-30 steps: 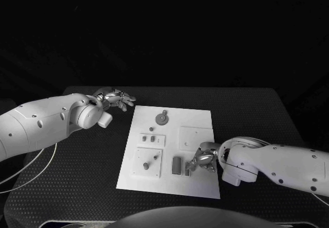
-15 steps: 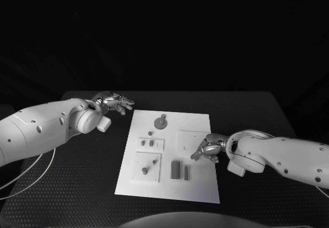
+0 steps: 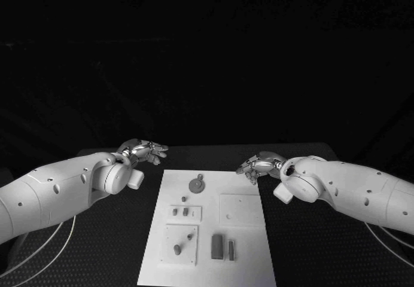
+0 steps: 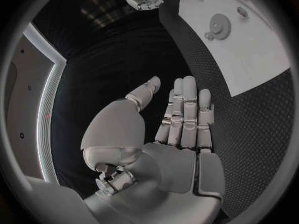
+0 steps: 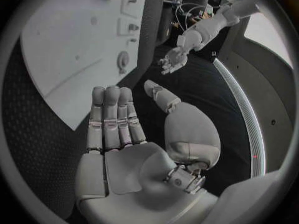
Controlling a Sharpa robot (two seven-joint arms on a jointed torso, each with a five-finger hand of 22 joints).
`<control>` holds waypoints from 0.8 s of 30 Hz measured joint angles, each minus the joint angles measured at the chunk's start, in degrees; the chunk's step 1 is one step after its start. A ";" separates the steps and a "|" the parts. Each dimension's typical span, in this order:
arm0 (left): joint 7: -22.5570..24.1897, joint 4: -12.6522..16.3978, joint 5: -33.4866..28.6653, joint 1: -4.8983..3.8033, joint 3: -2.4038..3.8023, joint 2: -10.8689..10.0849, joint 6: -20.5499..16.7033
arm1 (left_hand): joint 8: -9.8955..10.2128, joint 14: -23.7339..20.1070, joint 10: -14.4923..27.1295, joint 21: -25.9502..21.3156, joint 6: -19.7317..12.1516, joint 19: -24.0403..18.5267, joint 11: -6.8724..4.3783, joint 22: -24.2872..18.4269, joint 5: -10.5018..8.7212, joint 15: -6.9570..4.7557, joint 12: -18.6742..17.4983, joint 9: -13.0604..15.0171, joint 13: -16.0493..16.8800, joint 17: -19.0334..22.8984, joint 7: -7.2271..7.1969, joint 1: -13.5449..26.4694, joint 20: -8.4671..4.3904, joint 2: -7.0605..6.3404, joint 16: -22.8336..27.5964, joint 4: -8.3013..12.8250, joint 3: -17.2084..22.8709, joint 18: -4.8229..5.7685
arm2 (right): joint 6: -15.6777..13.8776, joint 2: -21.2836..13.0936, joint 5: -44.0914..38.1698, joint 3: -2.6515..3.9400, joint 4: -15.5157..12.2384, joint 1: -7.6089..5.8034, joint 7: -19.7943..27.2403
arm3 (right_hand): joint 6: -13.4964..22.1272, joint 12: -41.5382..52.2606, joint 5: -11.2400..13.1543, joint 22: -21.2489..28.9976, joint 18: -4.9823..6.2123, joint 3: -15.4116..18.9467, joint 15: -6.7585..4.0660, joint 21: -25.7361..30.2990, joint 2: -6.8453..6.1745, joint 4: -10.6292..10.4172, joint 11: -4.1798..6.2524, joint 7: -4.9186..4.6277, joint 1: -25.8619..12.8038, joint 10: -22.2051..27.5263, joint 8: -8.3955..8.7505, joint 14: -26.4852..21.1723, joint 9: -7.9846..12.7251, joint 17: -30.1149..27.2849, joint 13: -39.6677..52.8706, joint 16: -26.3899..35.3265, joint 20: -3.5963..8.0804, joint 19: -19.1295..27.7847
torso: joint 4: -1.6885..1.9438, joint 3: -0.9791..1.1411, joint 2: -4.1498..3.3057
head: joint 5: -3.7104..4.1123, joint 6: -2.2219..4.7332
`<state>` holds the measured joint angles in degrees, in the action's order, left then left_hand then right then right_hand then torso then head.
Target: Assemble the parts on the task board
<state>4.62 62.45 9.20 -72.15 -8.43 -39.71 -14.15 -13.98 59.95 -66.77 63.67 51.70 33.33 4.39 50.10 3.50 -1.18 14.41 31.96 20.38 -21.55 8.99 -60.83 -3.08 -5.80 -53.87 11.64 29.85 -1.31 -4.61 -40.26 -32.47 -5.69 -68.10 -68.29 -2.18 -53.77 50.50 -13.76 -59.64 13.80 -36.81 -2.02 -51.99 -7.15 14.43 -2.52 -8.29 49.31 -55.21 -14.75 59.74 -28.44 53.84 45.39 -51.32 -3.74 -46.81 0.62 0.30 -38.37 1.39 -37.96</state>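
While both hands hang above the black table (image 3: 103, 251), the task board (image 3: 246, 263) lies flat in the middle of it, a long white plate that reaches from between the two hands toward the robot. On the board I can see raised white squares and several small grey parts. A round grey disc (image 3: 197, 185) sits near the far end. Below it, two small upright pieces (image 3: 180, 211) stand side by side in a small white plate. Nearer still, two more small pieces (image 3: 183, 244) sit on a larger white square, and two dark narrow bars (image 3: 222, 247) lie beside each other next to that square. One plain white square (image 3: 240, 209) is on the right side of the board.

The near edge of the board is cut off at the bottom of the head view, and the exact shape of the small pieces is hard to make out.

The left hand (image 3: 144, 150) is just beyond the far left corner of the board, its fingers straight and apart, holding nothing. The right hand (image 3: 258, 164) is at the far right corner, also with flat extended fingers and nothing in it.
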 measured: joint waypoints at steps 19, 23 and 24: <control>2.51 -10.63 -8.81 -0.04 0.39 5.65 12.09 | 2.84 -19.43 12.76 -12.10 -8.85 -14.84 1.25 -5.69 0.37 9.61 -10.60 -2.13 -9.40 5.31 -2.68 3.50 6.50 2.27 25.65 2.67 -3.50 0.89 | 1.38 12.30 15.31 8.22 21.86 4.77 11.81 | 7.25 -36.38 0.97 14.84 -3.64 5.28 9.95 25.30 3.34 1.23 -5.67 -0.91 1.78 1.33 0.45 -12.79 1.27 -24.75 -36.67 32.39 -8.49 17.96 | -0.19 0.29 4.32 | -1.23 5.82; 3.09 -11.26 -9.08 0.57 0.40 6.11 13.60 | 2.48 -20.01 13.00 -13.00 -8.94 -15.22 0.92 -6.34 0.22 9.73 -10.60 -2.03 -10.49 5.67 -2.94 3.74 6.87 2.52 26.95 2.51 -3.66 0.89 | 1.22 12.30 15.79 8.33 21.00 5.06 12.85 | 7.42 -38.97 2.90 15.05 -3.64 5.28 10.03 26.28 4.07 1.23 -5.04 -0.47 2.51 0.70 0.12 -13.76 1.42 -26.32 -38.50 33.84 -8.92 19.51 | -0.41 0.40 4.68 | -1.40 5.37; 3.31 -11.43 -9.11 0.74 0.40 6.20 13.73 | 2.16 -20.10 12.75 -13.19 -8.59 -15.21 0.68 -6.43 0.22 9.43 -10.60 -1.91 -10.67 5.68 -3.04 3.86 6.87 2.64 27.19 2.44 -3.73 0.89 | 1.15 12.31 15.79 8.33 20.80 5.15 13.06 | 7.25 -39.27 3.17 15.05 -3.64 5.28 9.95 26.40 4.32 1.23 -5.01 -0.30 2.76 0.32 -0.14 -13.89 1.42 -26.54 -38.72 33.84 -8.90 19.77 | -0.42 0.44 4.76 | -1.42 5.32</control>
<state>7.93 51.02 0.10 -71.41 -8.03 -33.50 -0.42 -11.82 39.85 -54.02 50.48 43.11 18.11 5.07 43.68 3.71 8.25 3.81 30.05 9.71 -15.87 5.95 -56.97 3.79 -3.17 -26.67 14.08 26.12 -0.42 -3.46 -27.94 -16.68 2.64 -47.30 -63.14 10.88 -46.52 11.23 -10.59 -44.59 10.17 -31.53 7.94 -25.59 -2.83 15.66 -7.52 -8.60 52.07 -54.89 -14.89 45.86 -27.02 27.30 6.68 -17.48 -12.64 -27.04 0.20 0.74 -33.61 -0.03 -32.64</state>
